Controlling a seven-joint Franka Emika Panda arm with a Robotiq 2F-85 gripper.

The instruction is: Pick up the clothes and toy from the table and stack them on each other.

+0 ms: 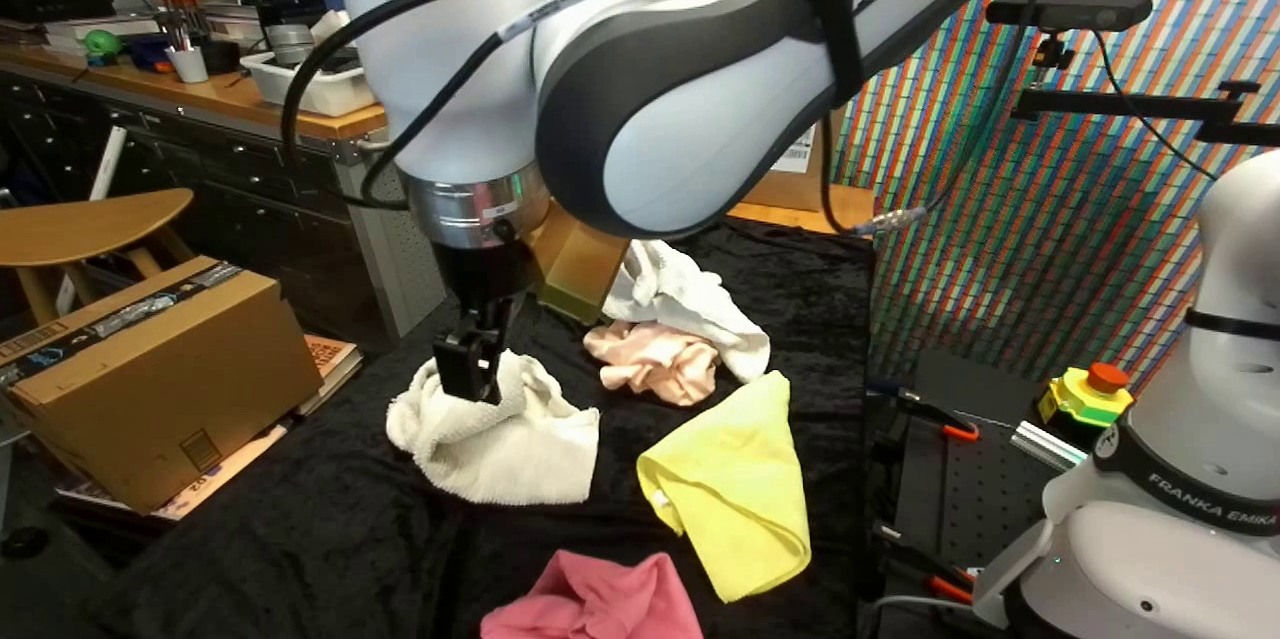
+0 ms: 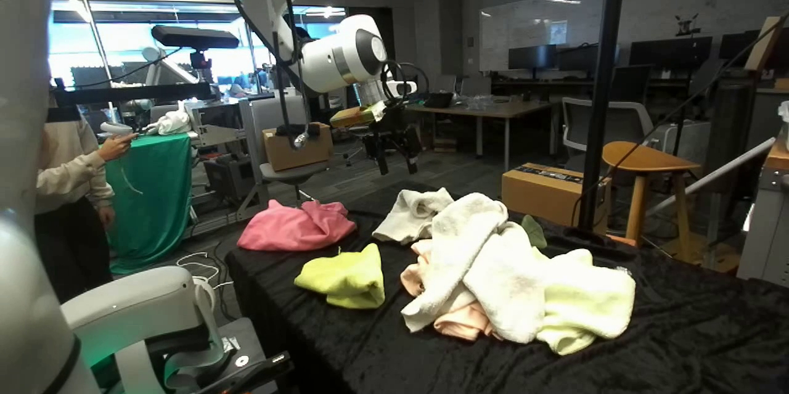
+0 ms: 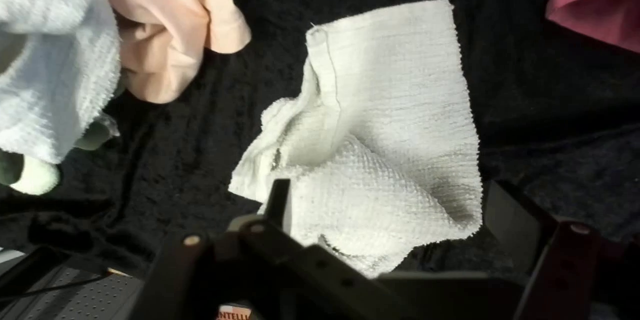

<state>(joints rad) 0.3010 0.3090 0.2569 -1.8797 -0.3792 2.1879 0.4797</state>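
A black two-fingered gripper hangs over a tabletop draped in black fabric, its jaws spread wide and holding nothing, at the end of a white-and-grey robot arm. Below it lies a crumpled off-white textured cloth, bunched at one end and flat at the other. The wrist view shows the fingers well apart, one over the cloth's left edge, the other just past its right edge; in an exterior view the fingertips stand clear above the cloth.

In an exterior view, a bright yellow-green cloth lies to the right with one corner folded over, and a gathered pink cloth lies at the near side, each apart from its neighbours. On the far side, a white textured cloth rests against a rumpled pale peach cloth. In an exterior view, white folds drape over the peach and meet a pale yellow-green cloth at right, while a dark green piece, mostly covered, shows behind them.

A taped brown cardboard box sits left of the tabletop, near a light wooden stool. At right, a yellow-and-red stop button stands near a white robot base. In an exterior view, a person in a light long-sleeved top stands at left beside a green drape.
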